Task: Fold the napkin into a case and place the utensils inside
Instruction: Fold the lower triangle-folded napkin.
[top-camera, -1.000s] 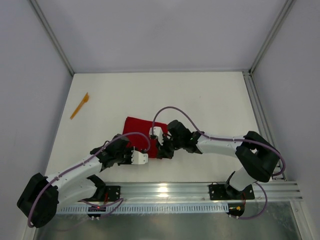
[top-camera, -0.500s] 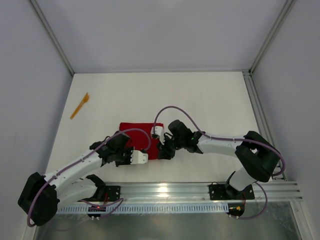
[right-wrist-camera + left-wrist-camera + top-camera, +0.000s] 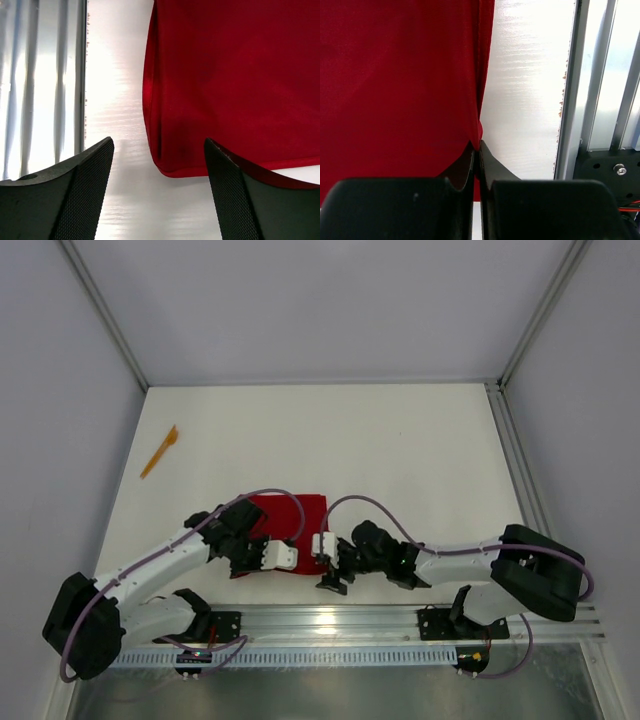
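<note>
The napkin (image 3: 310, 515), a plain red cloth, lay flat on the white tabletop (image 3: 400, 440) close to the near edge, just beyond the aluminium rail (image 3: 350, 620) that carried both arms. In the right wrist view the napkin (image 3: 235, 75) showed a rounded, doubled corner, which suggested it was folded at least once, though not yet into a finished case.

The left gripper (image 3: 281, 556) was closed on the cloth. Its wrist camera showed the jaws pressed together at the napkin's (image 3: 395, 75) side hem, with a sliver of red caught between the fingers of the left gripper (image 3: 477, 150). The right gripper (image 3: 328, 565) sat beside it with its jaws spread wide. From its own camera the right gripper (image 3: 157, 142) held nothing, and the folded corner lay on the tabletop just ahead of the gap.

One orange utensil (image 3: 160, 450) rested well apart, at the far left of the tabletop. No second piece could be seen.

The cloth looked light, limp and thin, the kind that sags from any single grip and slides easily over a smooth surface. A pinch low on a hem or corner, taking both layers together, seemed the surest hold. Two grips spaced along one edge would likely keep a fold square, while a grip in the middle would probably only bunch the fabric.
</note>
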Action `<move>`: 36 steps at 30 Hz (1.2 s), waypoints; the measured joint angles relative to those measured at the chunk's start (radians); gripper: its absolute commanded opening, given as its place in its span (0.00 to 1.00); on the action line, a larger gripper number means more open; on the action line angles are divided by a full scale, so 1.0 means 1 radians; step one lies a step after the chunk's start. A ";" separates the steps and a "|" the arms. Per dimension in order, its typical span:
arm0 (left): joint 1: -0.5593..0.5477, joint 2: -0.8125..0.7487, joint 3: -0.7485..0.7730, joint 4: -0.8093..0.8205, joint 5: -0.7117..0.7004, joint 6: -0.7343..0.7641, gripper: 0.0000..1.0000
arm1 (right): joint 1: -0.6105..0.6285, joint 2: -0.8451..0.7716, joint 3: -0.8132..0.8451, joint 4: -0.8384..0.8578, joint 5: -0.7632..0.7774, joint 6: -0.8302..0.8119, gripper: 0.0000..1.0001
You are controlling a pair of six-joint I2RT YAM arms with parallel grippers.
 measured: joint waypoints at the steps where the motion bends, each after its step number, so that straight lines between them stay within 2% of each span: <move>1: 0.000 0.005 0.006 -0.006 0.005 0.000 0.00 | 0.016 -0.005 -0.021 0.035 0.031 -0.018 0.77; 8: 0.000 0.019 0.028 -0.030 0.029 -0.001 0.00 | 0.158 0.013 -0.052 0.178 0.267 -0.133 0.79; 11: 0.000 0.024 0.032 -0.034 0.038 -0.001 0.00 | 0.208 0.081 -0.038 0.229 0.373 -0.176 0.79; 14: 0.003 0.027 0.032 -0.046 0.031 -0.001 0.00 | 0.214 0.148 -0.023 0.245 0.430 -0.198 0.78; 20: 0.013 0.028 0.032 -0.068 0.036 0.000 0.00 | 0.214 0.166 -0.009 0.230 0.477 -0.195 0.71; 23: 0.023 0.028 0.032 -0.082 0.037 0.000 0.00 | 0.216 0.183 0.003 0.231 0.488 -0.181 0.63; 24: 0.027 0.028 0.032 -0.089 0.037 0.000 0.00 | 0.217 0.187 0.006 0.230 0.491 -0.174 0.55; 25: 0.031 0.028 0.032 -0.095 0.037 0.000 0.00 | 0.220 0.192 0.007 0.235 0.495 -0.168 0.39; 28: 0.032 0.028 0.032 -0.104 0.044 0.000 0.00 | 0.222 0.198 0.003 0.243 0.502 -0.139 0.21; 32: 0.031 0.028 0.032 -0.103 0.076 0.000 0.00 | 0.224 0.186 -0.005 0.236 0.480 -0.093 0.09; 36: 0.035 0.026 0.032 -0.106 0.080 0.000 0.08 | 0.215 0.165 0.023 0.142 0.402 -0.036 0.03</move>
